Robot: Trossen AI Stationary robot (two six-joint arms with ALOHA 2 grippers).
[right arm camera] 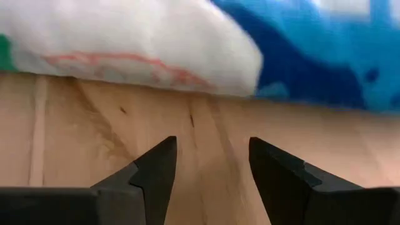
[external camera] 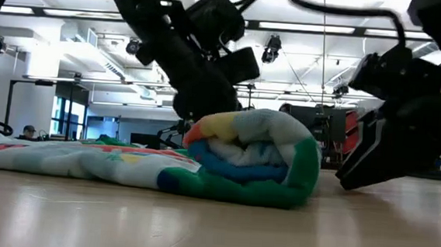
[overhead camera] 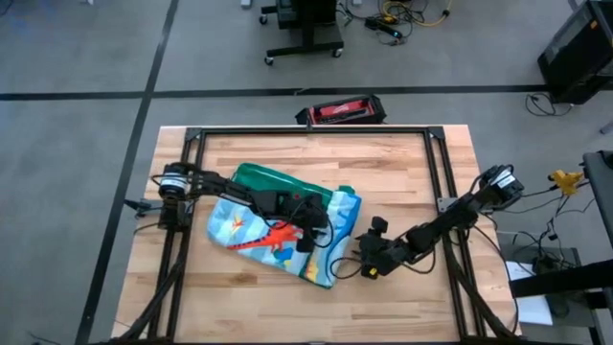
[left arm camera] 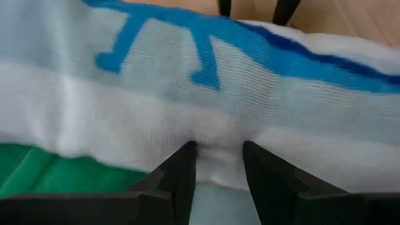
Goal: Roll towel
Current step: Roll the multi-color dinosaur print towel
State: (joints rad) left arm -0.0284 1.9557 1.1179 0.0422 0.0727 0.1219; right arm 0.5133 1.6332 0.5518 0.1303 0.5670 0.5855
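Observation:
The towel [overhead camera: 278, 225] lies in the middle of the wooden table. Its right part is wound into a thick roll [external camera: 253, 165], and the flat rest [external camera: 70, 160] stretches toward the table's left. My left gripper [overhead camera: 308, 230] reaches across the flat part from the left and is shut on cloth at the roll [left arm camera: 217, 164]. My right gripper [overhead camera: 367, 264] stands open just right of the roll, low over bare wood [right arm camera: 212, 162], with the towel's edge [right arm camera: 144, 50] a short way ahead of its fingers. My left gripper pinches a small bunched fold of the pale cloth [left arm camera: 215, 140] on the roll's side between its two fingers. The fingers [left arm camera: 181, 169] come slanting down from the table's left. The roll rests on the table.
A black metal frame [overhead camera: 316, 131] runs around the tabletop. A red and black case [overhead camera: 343, 111] lies just beyond the far edge. Bare wood [overhead camera: 287, 307] stretches along the near side of the table.

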